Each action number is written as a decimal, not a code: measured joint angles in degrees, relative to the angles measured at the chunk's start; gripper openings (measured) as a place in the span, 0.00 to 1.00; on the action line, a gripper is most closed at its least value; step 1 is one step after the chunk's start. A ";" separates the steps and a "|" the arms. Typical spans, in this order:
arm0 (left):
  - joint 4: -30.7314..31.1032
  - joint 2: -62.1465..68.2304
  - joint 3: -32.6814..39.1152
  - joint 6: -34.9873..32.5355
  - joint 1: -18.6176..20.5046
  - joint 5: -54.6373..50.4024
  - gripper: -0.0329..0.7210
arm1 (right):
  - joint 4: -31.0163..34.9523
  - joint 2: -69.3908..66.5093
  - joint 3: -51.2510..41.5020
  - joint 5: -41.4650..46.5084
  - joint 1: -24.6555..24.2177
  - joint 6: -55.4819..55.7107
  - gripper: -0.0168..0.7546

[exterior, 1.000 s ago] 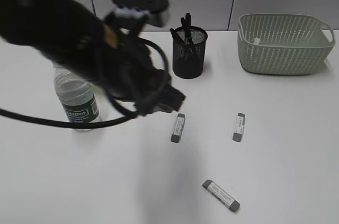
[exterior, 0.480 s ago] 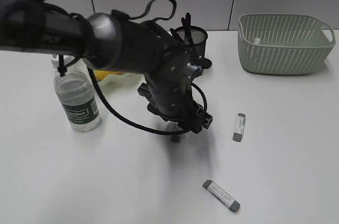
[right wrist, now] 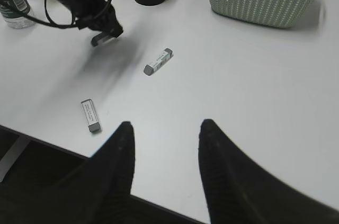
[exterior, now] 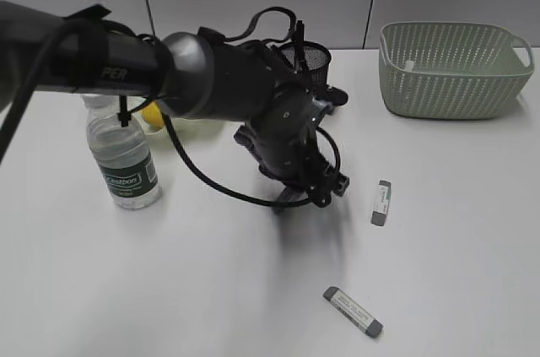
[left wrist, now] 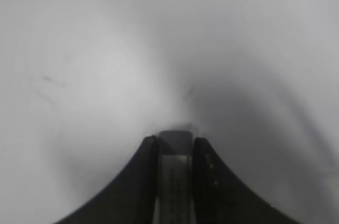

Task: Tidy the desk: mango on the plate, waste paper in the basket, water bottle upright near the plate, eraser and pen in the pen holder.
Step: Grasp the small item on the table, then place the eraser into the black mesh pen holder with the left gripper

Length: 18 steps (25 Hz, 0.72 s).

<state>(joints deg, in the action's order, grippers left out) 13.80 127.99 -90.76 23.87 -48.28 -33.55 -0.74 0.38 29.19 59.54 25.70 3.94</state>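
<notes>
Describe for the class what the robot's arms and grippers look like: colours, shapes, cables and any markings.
The left arm is a thick black-and-grey rounded tube with white lettering, looped black cables and a strap. The left gripper has black, flaring fingers. The right gripper has two tapered black fingers with ribbed inner faces.

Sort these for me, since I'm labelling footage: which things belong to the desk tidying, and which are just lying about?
Job in hand: held eraser in the left pincer, middle eraser, front eraser, pen holder, basket, water bottle, mango.
Just lying about: nothing that I can see.
</notes>
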 joint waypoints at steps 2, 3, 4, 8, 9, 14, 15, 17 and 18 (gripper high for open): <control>0.19 -2.70 0.00 0.00 0.29 7.18 0.23 | 0.00 0.00 0.00 0.00 0.00 0.00 0.45; 0.33 -4.64 0.00 0.00 0.60 12.70 0.23 | 0.00 0.00 0.00 0.00 0.00 0.00 0.45; 0.57 -6.51 0.00 0.00 1.18 17.88 0.23 | 0.00 0.00 0.00 0.00 0.00 0.00 0.45; 3.06 -9.44 -0.43 0.00 5.78 39.47 0.23 | 0.00 0.00 0.00 0.00 0.00 0.00 0.45; 3.18 -8.94 -0.43 0.00 7.57 43.58 0.23 | 0.00 0.00 0.00 0.00 0.00 0.00 0.45; 3.17 -2.34 -0.37 0.00 14.73 59.89 0.23 | 0.00 0.00 0.00 0.00 0.00 0.00 0.45; 3.17 -1.29 -0.32 0.00 15.27 61.00 0.23 | 0.00 0.00 0.00 0.00 0.00 0.00 0.45; 3.17 0.64 -0.17 0.00 15.47 62.27 0.23 | 0.00 0.00 0.00 0.00 0.00 0.00 0.45; 3.28 1.38 -0.11 0.00 15.47 62.51 0.23 | 0.00 0.00 0.00 0.00 0.00 0.00 0.45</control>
<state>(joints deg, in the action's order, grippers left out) 17.08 129.38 -90.88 23.87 -32.81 28.96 -0.74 0.38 29.19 59.54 25.70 3.94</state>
